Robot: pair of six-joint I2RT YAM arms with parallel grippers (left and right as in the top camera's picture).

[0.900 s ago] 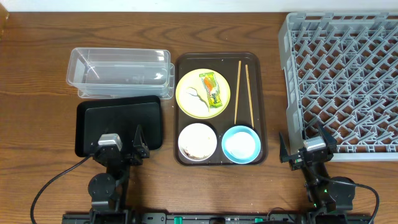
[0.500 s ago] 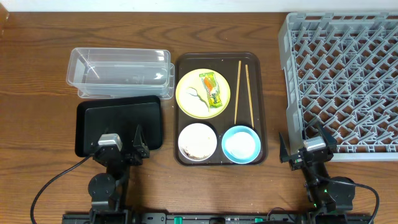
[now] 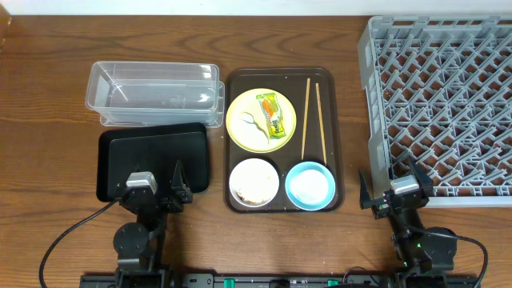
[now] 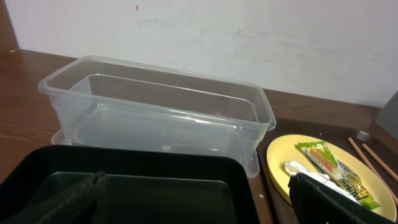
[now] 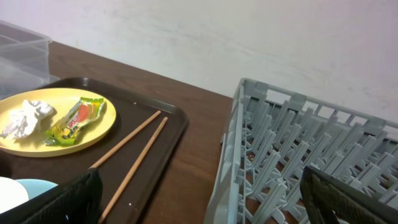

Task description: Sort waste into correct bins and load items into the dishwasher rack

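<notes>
Overhead: sorting not begun. Left gripper [image 3: 156,190] hangs over the near end of the black tray [image 3: 152,152], jaws spread, empty. Right gripper [image 3: 392,192] sits just beside the dishwasher rack [image 3: 448,96] near corner, jaws spread, empty. Snack wrapper [image 3: 272,114] and crumpled scrap [image 3: 250,122] lie on the yellow plate [image 3: 240,102]; rice [image 3: 254,188] in the white bowl [image 3: 240,172]; blue bowl [image 3: 310,186] beside it; chopsticks [image 3: 305,120] alongside, all on the brown serving tray [image 3: 336,144]. Clear tub [image 3: 152,94] holds nothing. Likely first move: left arm reaches for the plate, pinches the wrapper and carries it to a bin.

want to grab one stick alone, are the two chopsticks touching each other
Apart. Overhead shows the chopsticks side by side, brown tray visible between them all along.
</notes>
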